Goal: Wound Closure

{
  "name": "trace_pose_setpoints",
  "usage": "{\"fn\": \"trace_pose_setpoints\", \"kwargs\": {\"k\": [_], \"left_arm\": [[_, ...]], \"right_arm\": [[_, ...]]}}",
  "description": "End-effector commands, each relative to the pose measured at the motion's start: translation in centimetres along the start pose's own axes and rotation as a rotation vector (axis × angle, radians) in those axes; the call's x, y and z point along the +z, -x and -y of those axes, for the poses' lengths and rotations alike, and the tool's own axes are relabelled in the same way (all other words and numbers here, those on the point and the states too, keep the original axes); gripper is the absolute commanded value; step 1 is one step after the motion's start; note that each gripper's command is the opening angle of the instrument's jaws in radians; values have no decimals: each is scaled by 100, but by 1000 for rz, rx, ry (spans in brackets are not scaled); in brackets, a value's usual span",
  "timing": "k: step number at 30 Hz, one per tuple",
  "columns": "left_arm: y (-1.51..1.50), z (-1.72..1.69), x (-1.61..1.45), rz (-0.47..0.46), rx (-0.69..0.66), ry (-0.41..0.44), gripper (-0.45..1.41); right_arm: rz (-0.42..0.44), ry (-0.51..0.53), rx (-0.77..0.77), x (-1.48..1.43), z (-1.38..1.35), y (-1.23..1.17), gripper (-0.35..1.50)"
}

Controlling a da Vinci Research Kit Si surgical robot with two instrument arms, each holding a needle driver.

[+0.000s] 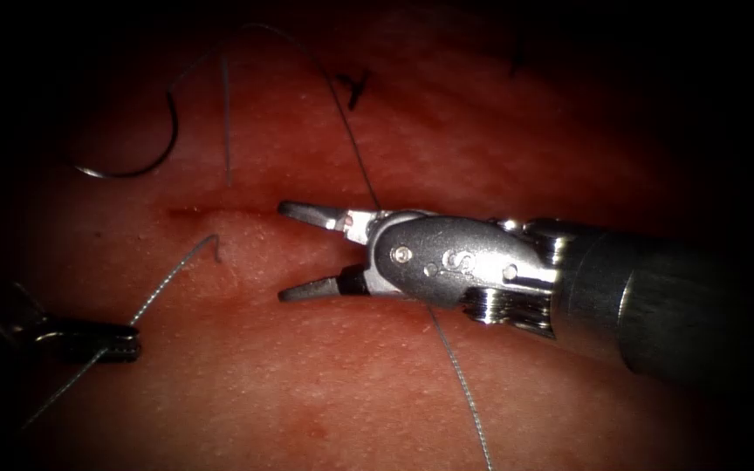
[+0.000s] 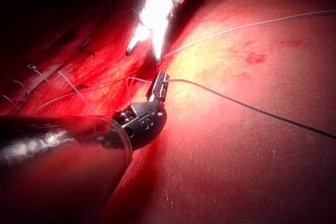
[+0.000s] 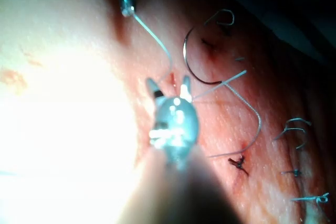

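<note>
Several knots (image 3: 239, 162) already sit along the cut (image 1: 211, 212). The needle (image 1: 137, 155) lies loose on the tissue (image 1: 325, 392), upper left. The right tool (image 1: 294, 253) gapes wide, holding nothing (thread (image 1: 460, 384) passes behind it); the left tool (image 1: 102, 342) grips thread.

Your tissue (image 1: 325, 392) carries everything: the needle (image 1: 146, 157) lies free on it, thread (image 1: 355, 148) trailing across.
</note>
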Motion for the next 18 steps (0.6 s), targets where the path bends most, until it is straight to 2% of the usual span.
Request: {"fn": "trace_pose_setpoints", "kwargs": {"k": [1,4,5,8,11,14,18], "left_arm": [[6,2,10,-7,0,0,-45],[11,6,17,-12,-1,-1,-45],[14,7,20,-15,4,-1,-45],[17,9,22,-16,-2,-2,-45],[19,12,25,-18,-5,-3,-45],[21,21,30,-20,-17,-3,-45],[25,30,34,-19,-24,-6,-45]], "right_arm": [[-17,4,-50,14,-12,0,34],[-32,11,-151,25,-18,-1,32],[-14,24,-178,33,-19,-2,41],[18,56,-216,44,-22,-4,47],[14,80,-231,51,-22,-10,57],[12,93,-240,58,-21,-18,79],[14,96,-241,63,-20,-21,83]]}}
